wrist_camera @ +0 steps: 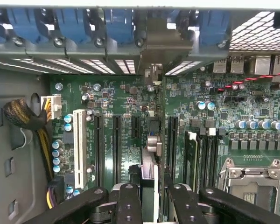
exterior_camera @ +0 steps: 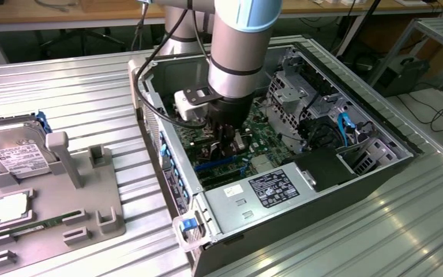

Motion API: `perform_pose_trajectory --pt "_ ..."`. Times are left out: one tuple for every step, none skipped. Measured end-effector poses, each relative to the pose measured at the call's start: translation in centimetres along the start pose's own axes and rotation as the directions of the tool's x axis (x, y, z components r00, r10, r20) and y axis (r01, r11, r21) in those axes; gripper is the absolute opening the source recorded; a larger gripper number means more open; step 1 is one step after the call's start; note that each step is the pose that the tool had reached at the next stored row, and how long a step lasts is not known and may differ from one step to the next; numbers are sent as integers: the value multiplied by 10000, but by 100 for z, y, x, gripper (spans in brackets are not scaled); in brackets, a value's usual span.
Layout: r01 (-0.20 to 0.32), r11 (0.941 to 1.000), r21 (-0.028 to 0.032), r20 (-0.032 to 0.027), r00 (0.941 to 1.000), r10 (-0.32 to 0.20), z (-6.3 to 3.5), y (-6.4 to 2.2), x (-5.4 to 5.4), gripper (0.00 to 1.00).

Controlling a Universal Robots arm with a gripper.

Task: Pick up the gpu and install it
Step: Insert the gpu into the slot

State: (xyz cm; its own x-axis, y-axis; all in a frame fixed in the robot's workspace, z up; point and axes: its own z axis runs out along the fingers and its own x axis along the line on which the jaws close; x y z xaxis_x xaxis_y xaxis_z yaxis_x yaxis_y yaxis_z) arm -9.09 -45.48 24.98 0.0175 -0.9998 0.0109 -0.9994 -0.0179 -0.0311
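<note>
My gripper [exterior_camera: 230, 149] reaches down into the open computer case [exterior_camera: 375, 124], just above the green motherboard [exterior_camera: 264, 138]. It is shut on the gpu [exterior_camera: 237, 141], a thin dark card held upright. In the wrist view the gpu [wrist_camera: 150, 161] appears edge-on between my two black fingers [wrist_camera: 129, 205], and my gripper [wrist_camera: 152, 198] grips its upper edge. The card's metal bracket [wrist_camera: 155, 51] lies against the rear slot openings of the case. The card's lower edge runs along the black expansion slots [wrist_camera: 116, 144]; whether it is seated I cannot tell.
A silver power supply [exterior_camera: 271, 187] sits at the case's near end. Beside the card are a white slot [wrist_camera: 79, 147], a cable bundle [wrist_camera: 25, 116] and the CPU socket [wrist_camera: 252, 177]. At the exterior view's left, a grey fixture [exterior_camera: 90, 202] holds a hard drive [exterior_camera: 21, 153] and a green memory stick [exterior_camera: 48, 222].
</note>
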Motion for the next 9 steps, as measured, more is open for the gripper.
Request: perform_pose_trajectory --pt "0 10000 -2 0 10000 0 3 0 0 27" --pt "0 10000 -3 0 10000 0 6 0 0 27" --pt "0 10000 -4 3 10000 0 13 0 0 27" --pt "1 10000 -9 3 10000 0 31 0 0 27" --pt "1 10000 -14 3 10000 -1 45 1 -1 27" --pt "1 10000 -16 4 10000 -1 54 1 -1 27" --pt "1 10000 -19 2 10000 -1 56 1 0 27" --pt "1 10000 -19 3 10000 -1 56 1 0 27" --pt "1 10000 -19 2 10000 -1 56 1 0 27"
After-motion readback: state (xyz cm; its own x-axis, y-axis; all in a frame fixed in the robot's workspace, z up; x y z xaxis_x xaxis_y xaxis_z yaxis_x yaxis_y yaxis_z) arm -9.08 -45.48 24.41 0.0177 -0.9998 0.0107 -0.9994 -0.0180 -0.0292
